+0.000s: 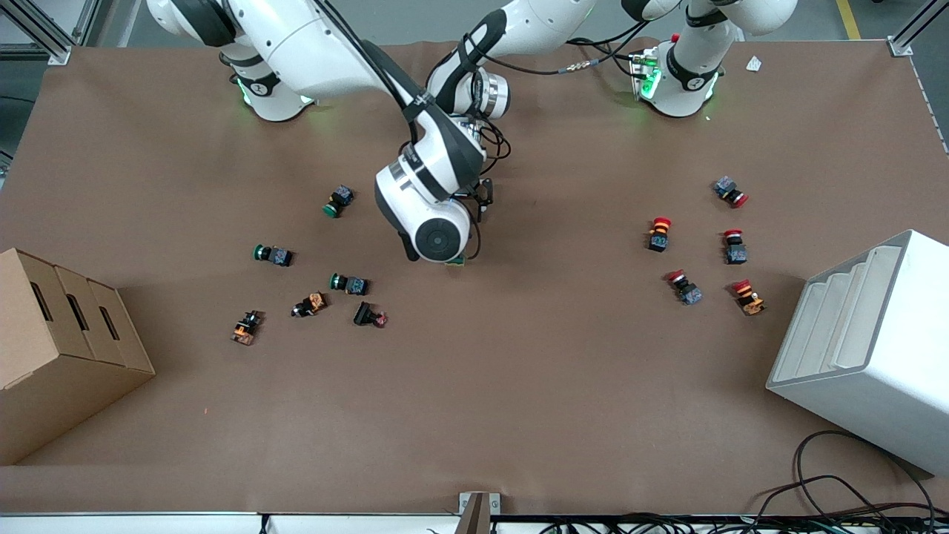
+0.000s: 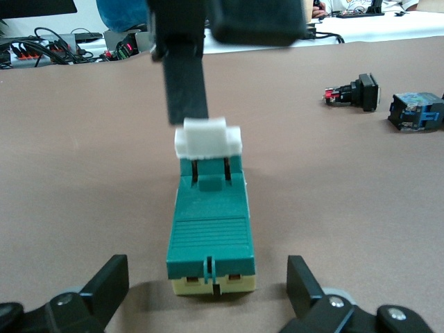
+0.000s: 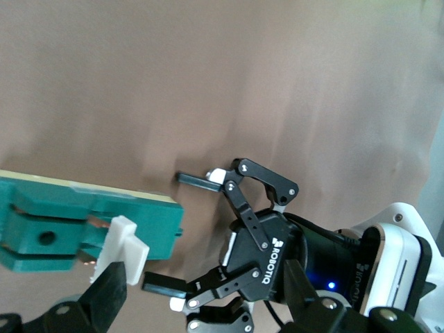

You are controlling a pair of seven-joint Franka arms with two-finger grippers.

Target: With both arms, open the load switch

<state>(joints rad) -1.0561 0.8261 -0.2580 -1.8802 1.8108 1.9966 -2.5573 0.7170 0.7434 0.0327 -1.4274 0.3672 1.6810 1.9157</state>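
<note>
The load switch [image 2: 211,222] is a green oblong block lying flat on the brown table near its middle, with a white toggle [image 2: 207,139] at one end. In the front view only a green corner of the load switch [image 1: 457,260] shows under the right arm's wrist. My left gripper [image 2: 208,291] is low at the table and open, its fingers [image 2: 105,284] on either side of the switch's plain end without touching it. My right gripper [image 3: 201,305] is open above the toggle end, one finger [image 2: 186,83] right against the toggle [image 3: 121,250].
Green-capped push-buttons [image 1: 273,254] and small orange and black parts [image 1: 368,315] lie toward the right arm's end. Red-capped push-buttons [image 1: 658,233] lie toward the left arm's end. A cardboard box [image 1: 59,348] and a white rack [image 1: 867,348] stand at the table's ends.
</note>
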